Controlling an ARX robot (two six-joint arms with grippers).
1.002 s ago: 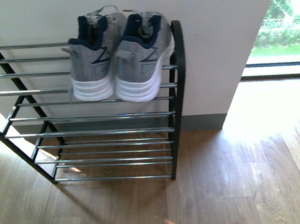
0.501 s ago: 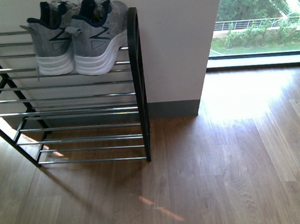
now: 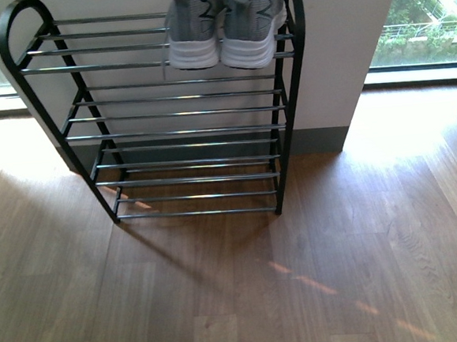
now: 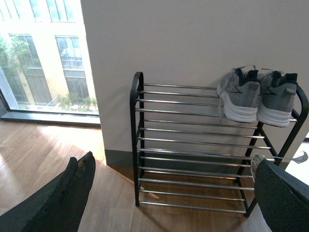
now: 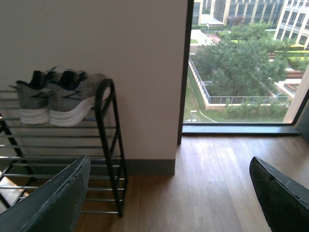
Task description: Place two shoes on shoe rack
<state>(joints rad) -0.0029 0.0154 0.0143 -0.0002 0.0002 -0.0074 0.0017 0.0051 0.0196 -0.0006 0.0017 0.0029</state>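
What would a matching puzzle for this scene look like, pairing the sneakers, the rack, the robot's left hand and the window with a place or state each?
Things:
1. grey sneakers
2. shoe rack
3. left hand
4. window

Places or states:
a. open, holding nothing
b. looks out on trees
c. side by side on the top tier
d. stands against the wall

Pairs: 1-c, 2-d, 3-a, 4-b.
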